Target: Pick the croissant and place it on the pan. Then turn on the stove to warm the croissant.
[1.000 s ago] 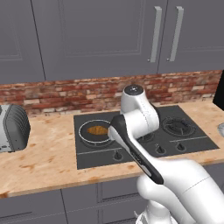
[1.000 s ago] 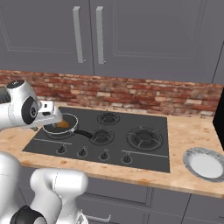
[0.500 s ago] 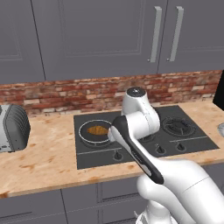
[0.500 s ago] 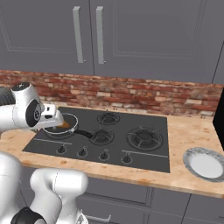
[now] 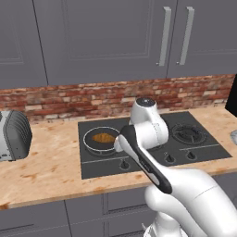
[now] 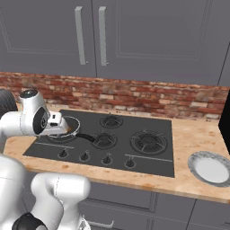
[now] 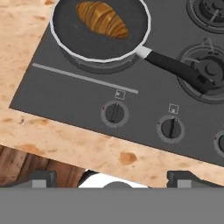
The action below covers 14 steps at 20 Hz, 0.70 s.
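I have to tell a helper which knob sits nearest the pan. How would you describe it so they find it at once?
Start at the black stove set into the wooden counter, and find the pan holding the croissant on one burner. Just below the pan, past a thin pale line, runs a row of round black knobs. The knob closest to the pan is the end one of that row, with a small square mark above it.

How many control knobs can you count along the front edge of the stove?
4, in a row along the stove's front edge: leftmost knob in front of the pan, second knob, third knob, rightmost knob. None seems hidden in the right base view.
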Motion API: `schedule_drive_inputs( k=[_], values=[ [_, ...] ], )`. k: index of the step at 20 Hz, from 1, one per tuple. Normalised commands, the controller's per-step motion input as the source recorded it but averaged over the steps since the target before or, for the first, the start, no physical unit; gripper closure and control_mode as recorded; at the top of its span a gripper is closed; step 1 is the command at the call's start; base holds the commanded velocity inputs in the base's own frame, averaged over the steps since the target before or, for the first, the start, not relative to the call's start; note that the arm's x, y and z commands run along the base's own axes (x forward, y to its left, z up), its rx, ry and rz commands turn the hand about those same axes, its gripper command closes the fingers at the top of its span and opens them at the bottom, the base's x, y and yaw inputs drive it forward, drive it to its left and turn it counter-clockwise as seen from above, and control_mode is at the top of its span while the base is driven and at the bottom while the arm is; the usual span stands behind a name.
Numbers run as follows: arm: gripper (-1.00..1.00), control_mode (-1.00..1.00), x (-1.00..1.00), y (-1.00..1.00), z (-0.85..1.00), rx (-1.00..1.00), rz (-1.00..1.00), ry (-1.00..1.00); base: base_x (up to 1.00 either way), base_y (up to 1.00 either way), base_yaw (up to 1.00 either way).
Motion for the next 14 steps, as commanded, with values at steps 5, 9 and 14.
schedule_drive_inputs(
  k=[5,9,14],
  values=[
    [-1.00,-1.00,0.05,0.00,-0.17,0.00,-0.09,0.00,0.00,0.00,0.00],
    [-1.00,-1.00,0.00,0.00,-0.18,0.00,-0.20,0.00,0.00,0.00,0.00],
    [-1.00,-1.00,0.01,0.00,-0.16,0.00,-0.21,0.01,0.00,0.00,0.00]
  ],
)
